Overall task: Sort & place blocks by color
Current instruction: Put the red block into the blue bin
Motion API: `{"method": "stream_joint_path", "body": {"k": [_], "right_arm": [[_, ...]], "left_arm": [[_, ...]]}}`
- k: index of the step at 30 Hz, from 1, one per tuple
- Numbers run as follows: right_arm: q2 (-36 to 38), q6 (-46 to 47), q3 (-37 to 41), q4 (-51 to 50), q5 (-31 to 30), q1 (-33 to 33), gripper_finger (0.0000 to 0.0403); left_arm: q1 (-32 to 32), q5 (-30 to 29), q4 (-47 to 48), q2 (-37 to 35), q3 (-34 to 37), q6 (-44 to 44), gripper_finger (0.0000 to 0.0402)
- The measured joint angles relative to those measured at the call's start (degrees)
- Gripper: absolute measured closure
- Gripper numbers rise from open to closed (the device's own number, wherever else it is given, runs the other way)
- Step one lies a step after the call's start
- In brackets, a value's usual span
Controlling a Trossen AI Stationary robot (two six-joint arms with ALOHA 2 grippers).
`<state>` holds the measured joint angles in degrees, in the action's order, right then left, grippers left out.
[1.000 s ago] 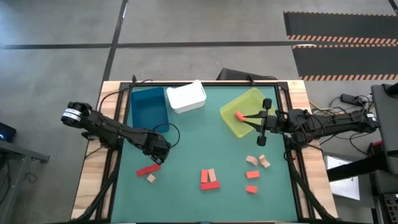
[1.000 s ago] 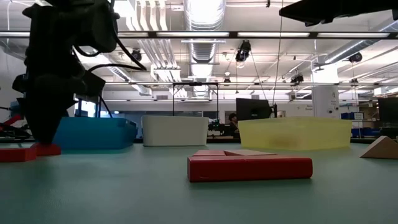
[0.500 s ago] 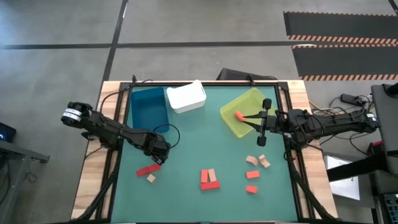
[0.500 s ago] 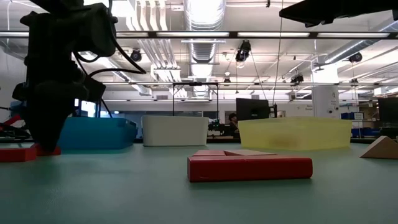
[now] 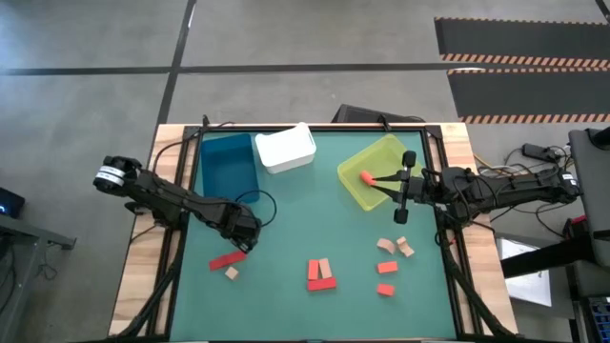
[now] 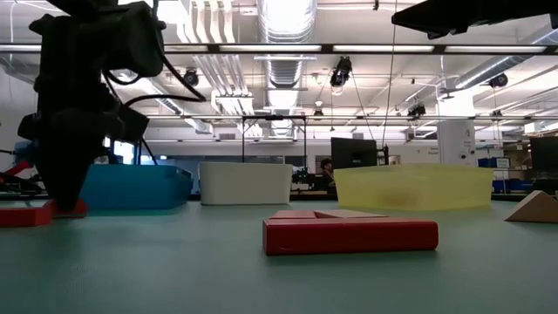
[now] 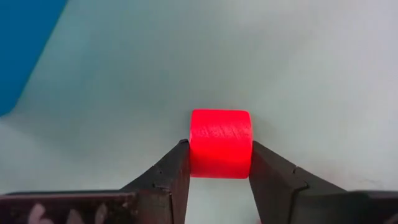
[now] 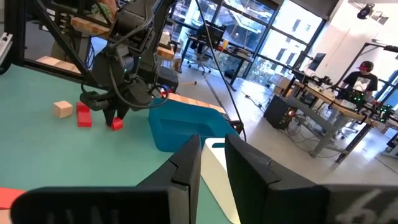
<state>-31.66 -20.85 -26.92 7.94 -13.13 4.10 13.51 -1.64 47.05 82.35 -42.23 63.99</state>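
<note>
A small red cube sits on the green table mat, near the left side, and my left gripper stands over it and is shut on it. In the low view the cube shows just beside the dark fingers. A red bar and a tan cube lie close by. My right gripper hovers level at the yellow-green bin's right edge, nearly shut and holding nothing. An orange block lies inside that bin. My left gripper pinches the red cube by two opposite upright sides between its two fingers. The fingers come from above, pointing down. The cube stands level with its underside on the mat.
A blue bin and a white bin stand at the far left. Red and tan blocks lie mid-table near the front. Tan blocks and orange blocks lie at the right.
In the low view my left gripper's fingers have drawn in around the red cube and cover more of it than before. The cube has stayed on the mat.
</note>
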Motion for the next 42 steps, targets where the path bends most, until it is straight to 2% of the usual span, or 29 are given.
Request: {"method": "stream_joint_path", "body": {"k": [3, 8, 12, 15, 19, 30, 38, 42], "right_arm": [[0.00, 0.27, 0.00, -0.25, 0.00, 0.00, 0.0339], [0.13, 0.00, 0.04, -1.23, 0.06, 0.00, 0.0339], [0.80, -1.48, 0.07, -3.09, 0.86, 0.00, 0.0339], [1.39, -1.72, 0.07, -3.07, 4.72, 0.00, 0.0339], [3.03, -2.26, 0.46, -2.95, 8.56, 0.02, 0.0339], [12.03, -0.99, 4.05, -3.08, 8.72, 0.00, 0.0339], [15.62, 0.30, 5.03, -3.38, 8.63, 0.00, 0.0339], [15.59, 0.25, 5.01, -3.44, 8.63, 0.02, 0.0339]], "left_arm": [[0.08, 3.40, 0.12, -0.47, -1.26, -2.34, 0.0285], [0.66, 11.91, 0.35, -0.85, -5.82, -11.86, 0.0283], [0.41, 12.68, 0.71, -0.85, -11.39, -17.14, 0.0280], [0.05, 12.51, 2.38, -0.86, -16.79, -19.18, 0.0279], [0.07, 10.22, 4.80, -0.90, -23.47, -20.58, 0.0278], [-1.86, 5.39, 10.70, -0.94, -35.13, -28.45, 0.0277], [-9.66, -3.80, 19.21, -0.96, -39.87, -33.26, 0.0277], [-15.35, -4.91, 20.05, -0.94, -40.06, -39.76, 0.0276]]}}
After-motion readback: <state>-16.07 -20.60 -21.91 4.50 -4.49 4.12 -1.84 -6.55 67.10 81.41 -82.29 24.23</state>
